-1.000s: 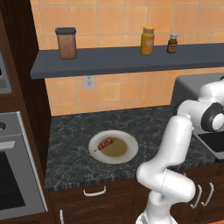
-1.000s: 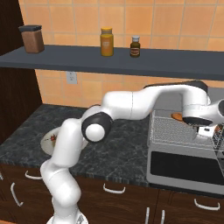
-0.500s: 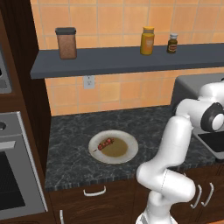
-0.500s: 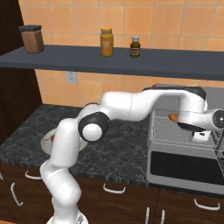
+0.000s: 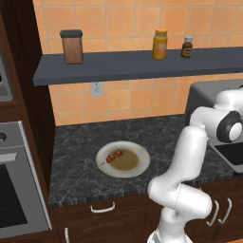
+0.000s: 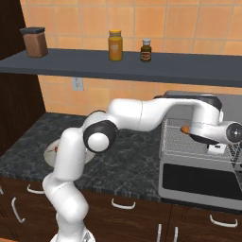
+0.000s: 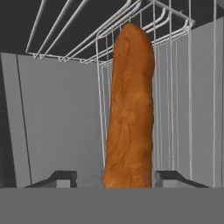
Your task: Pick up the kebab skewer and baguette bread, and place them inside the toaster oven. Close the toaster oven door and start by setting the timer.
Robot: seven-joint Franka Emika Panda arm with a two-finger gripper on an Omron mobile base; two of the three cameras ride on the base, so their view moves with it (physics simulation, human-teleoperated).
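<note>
Now your gripper [image 7: 130, 179] inside toaster oven [image 6: 198, 160], fingers spread either side of baguette bread [image 7: 130, 113], gap visible, loaf over wire rack [image 7: 175, 65]. Kebab skewer [image 5: 113, 157] on plate [image 5: 137, 167], far left.

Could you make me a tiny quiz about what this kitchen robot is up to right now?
1. True or false: the kebab skewer lies on the plate.
2. Where is the baguette bread? A) on the shelf B) inside the toaster oven C) on the floor
3. How many containers stand on the shelf?

Key: 1 true; 2 B, on the wire rack; 3 three.
</note>
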